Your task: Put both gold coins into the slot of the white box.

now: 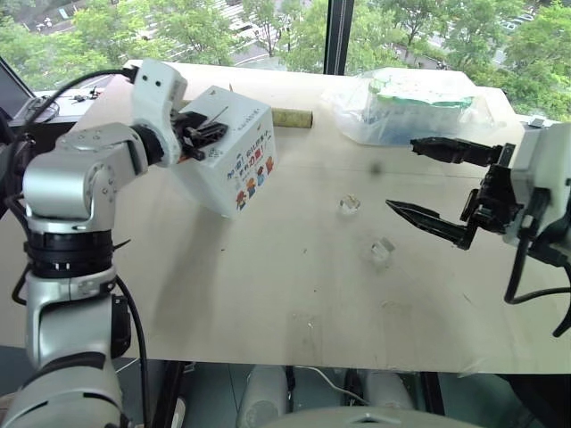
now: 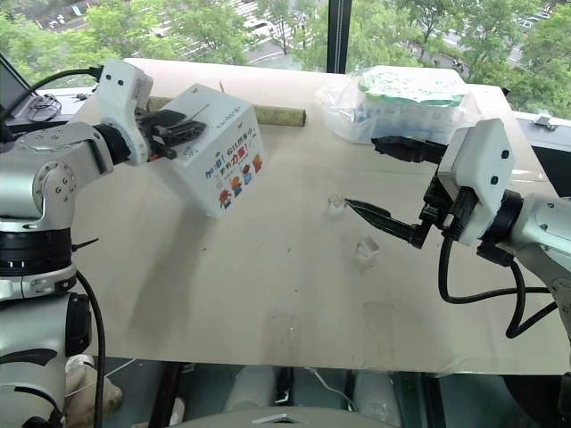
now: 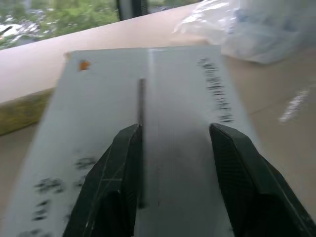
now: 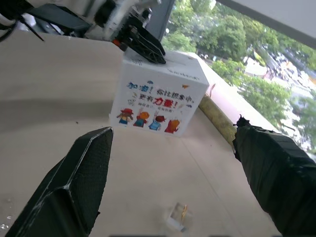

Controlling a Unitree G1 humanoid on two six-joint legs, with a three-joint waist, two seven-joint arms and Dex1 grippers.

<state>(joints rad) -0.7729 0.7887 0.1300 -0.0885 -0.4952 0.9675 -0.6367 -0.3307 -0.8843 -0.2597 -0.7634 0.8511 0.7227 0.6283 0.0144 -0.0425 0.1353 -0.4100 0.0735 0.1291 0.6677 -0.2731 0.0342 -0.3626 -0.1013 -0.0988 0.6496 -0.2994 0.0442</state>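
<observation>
The white box (image 1: 234, 165), with cartoon figures on its side, stands at the left of the table. Its dark slot (image 3: 141, 106) runs along the top face. My left gripper (image 1: 203, 134) hovers over that top face, open, with nothing between its fingers; the slot lies just beside one fingertip (image 3: 129, 136). To the right of the box my right gripper (image 1: 401, 176) is open wide and empty, level above the table. A gold coin (image 4: 183, 211) stands on edge in a small clear holder (image 1: 349, 204) on the table below it.
A second clear holder (image 1: 381, 251) lies nearer the front. At the back right sits a clear plastic bag (image 1: 406, 102) of green-white packs. Behind the box lies a cardboard tube (image 1: 291, 118). The table (image 1: 294, 312) ends at a window.
</observation>
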